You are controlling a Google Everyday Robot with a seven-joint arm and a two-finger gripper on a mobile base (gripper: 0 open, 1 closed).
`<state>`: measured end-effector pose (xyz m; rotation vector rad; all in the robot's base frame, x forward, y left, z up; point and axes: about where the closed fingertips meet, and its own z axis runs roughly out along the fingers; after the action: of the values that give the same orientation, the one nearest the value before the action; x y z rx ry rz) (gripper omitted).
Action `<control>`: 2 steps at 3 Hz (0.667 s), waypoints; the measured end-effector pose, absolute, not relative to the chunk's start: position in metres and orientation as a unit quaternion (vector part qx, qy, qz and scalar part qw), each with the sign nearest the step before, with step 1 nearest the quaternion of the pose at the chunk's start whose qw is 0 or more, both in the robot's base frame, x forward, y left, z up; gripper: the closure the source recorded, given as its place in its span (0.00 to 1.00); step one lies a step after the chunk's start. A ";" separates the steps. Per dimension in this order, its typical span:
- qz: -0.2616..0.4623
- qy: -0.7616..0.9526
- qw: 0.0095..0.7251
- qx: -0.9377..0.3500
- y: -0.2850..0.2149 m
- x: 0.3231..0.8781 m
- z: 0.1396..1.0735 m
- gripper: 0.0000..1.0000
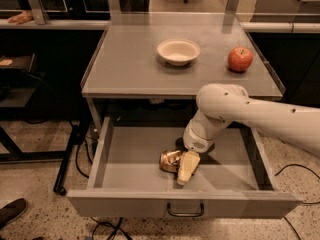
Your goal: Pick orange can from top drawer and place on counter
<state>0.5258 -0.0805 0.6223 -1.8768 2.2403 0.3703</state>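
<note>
The orange can (169,160), shiny gold-orange and dented, lies on the floor of the open top drawer (125,156), near its middle. My gripper (182,169) reaches down into the drawer from the right on a white arm (250,111) and sits right at the can's right side, partly covering it. The counter (130,69) is the grey metal top directly above the drawer.
A cream bowl (178,51) stands on the counter at centre back and a red apple (240,59) at the back right. The drawer's front panel carries a dark loop handle (185,211). Cables and a dark stand leg (67,159) lie on the floor at left.
</note>
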 end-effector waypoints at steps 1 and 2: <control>0.127 0.758 0.093 -0.633 -0.082 0.525 0.617 0.00; 0.127 0.758 0.093 -0.633 -0.082 0.525 0.617 0.18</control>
<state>0.5251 -0.0819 0.6166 -1.8804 2.2492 0.3772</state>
